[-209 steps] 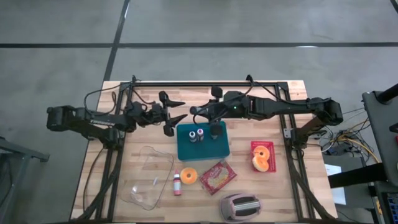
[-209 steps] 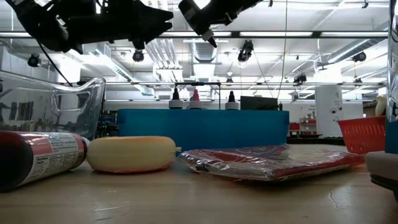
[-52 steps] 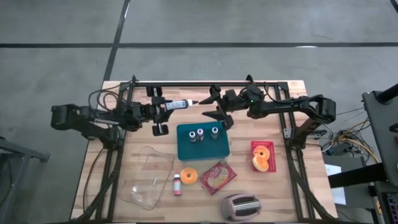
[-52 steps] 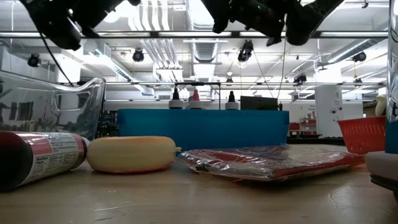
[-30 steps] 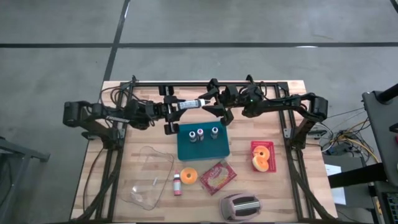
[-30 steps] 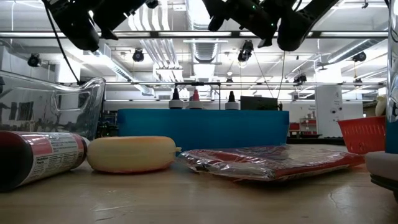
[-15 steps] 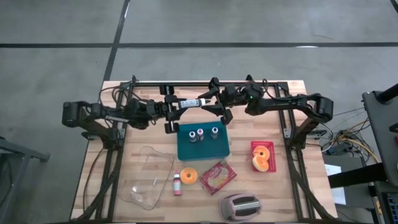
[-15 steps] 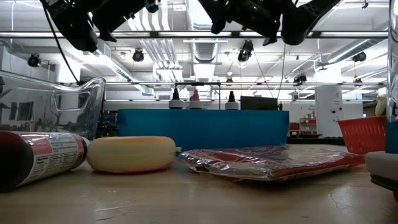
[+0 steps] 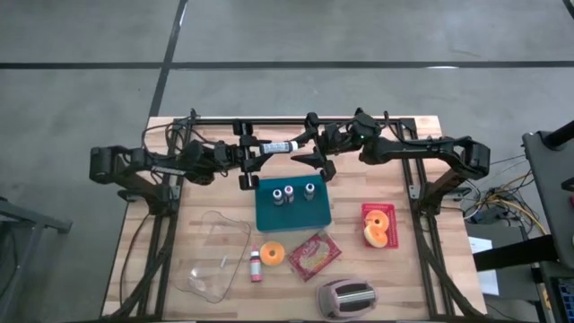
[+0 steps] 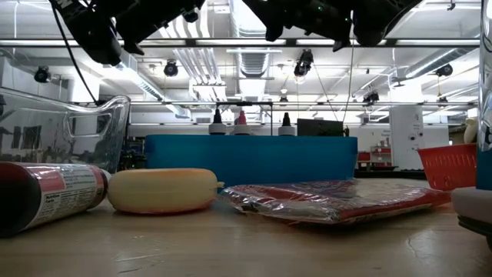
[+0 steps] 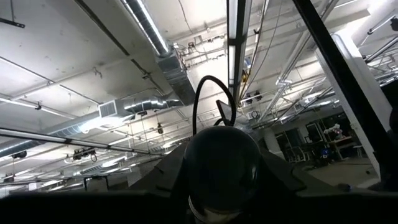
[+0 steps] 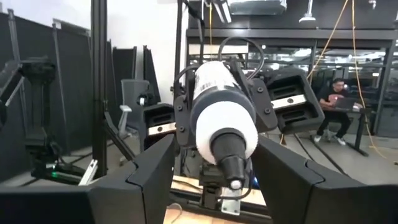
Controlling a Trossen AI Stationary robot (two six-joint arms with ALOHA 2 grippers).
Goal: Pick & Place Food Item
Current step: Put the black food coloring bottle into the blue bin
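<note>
Since a second ago the right gripper (image 9: 306,149) has edged back from the bottle (image 9: 278,146), which the left gripper (image 9: 245,154) holds clamped, level above the surface behind the blue tray (image 9: 292,215). Right fingers (image 12: 297,180) stand apart around its capped tip; I'd push further onto the body, close squarely, and only then let the left release.

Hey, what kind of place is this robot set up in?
Probably an industrial lab or workshop: exposed ceiling ducts, bare concrete floor, and a person at a desk behind the wooden table.

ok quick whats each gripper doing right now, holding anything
Left gripper: closed on a small white bottle, held level above the table's far edge.
Right gripper: open, holding nothing, its fingers either side of the bottle's dark tip.
</note>
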